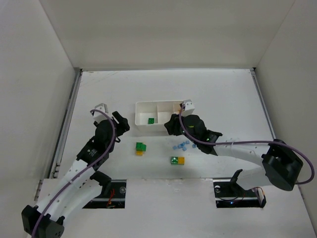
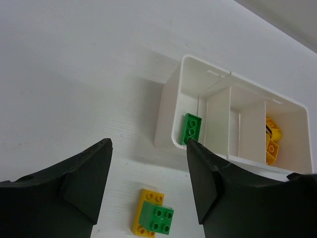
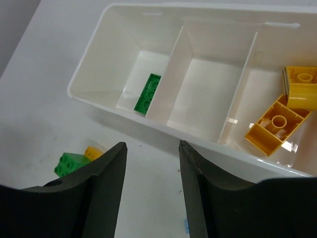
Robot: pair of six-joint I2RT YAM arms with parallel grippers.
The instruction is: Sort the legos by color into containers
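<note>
The white three-compartment tray [image 1: 143, 105] sits mid-table. Its left compartment holds one green lego [image 1: 151, 120] [image 3: 147, 94], and its right compartment holds two yellow legos [image 3: 280, 121]. On the table in front lie a green-on-yellow pair [image 1: 141, 148] [image 2: 153, 216], a green and yellow pair [image 1: 177, 160], and tiny light blue legos [image 1: 182, 145]. My left gripper [image 1: 121, 124] [image 2: 148, 144] hovers left of the tray, open and holding nothing, behind and to the left of the first pair. My right gripper [image 1: 171, 126] [image 3: 152, 145] hangs open and unladen over the tray's near wall [image 3: 163, 131].
White walls enclose the table on the left, back and right. The right arm's purple cable [image 1: 237, 143] loops over the table at the right. In the top view the right wrist covers part of the tray's right end.
</note>
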